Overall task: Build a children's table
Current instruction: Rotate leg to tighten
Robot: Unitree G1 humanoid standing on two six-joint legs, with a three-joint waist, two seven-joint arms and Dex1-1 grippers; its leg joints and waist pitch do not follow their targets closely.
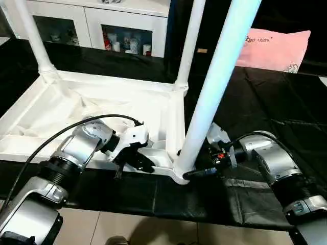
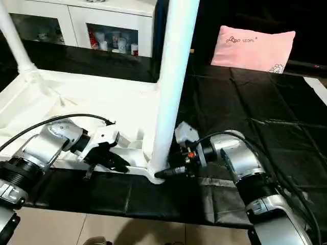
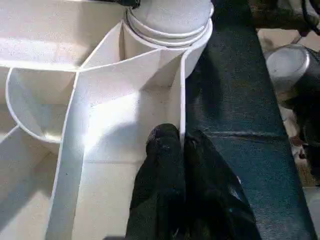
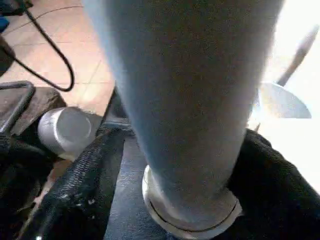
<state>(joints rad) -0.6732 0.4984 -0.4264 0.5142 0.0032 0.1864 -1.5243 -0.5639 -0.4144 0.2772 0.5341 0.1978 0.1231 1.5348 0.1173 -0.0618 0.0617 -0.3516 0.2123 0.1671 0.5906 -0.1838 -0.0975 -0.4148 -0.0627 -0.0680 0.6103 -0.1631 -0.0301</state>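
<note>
Left eye view: tabletop (image 1: 76, 102) lies upside down on black cloth (image 1: 286, 117), ribbed underside up. Three legs stand in corner sockets: far left leg (image 1: 33, 35), far right leg (image 1: 190, 43), near right leg (image 1: 217, 87). My left gripper (image 3: 181, 145) is pinched shut on the tabletop's near rim, beside the near right socket. My right gripper (image 4: 175, 150) straddles the near right leg's base, fingers (image 4: 82, 175) spread either side. Pink pillow (image 1: 273, 50) far right, cabinet (image 1: 102, 25) behind.
</note>
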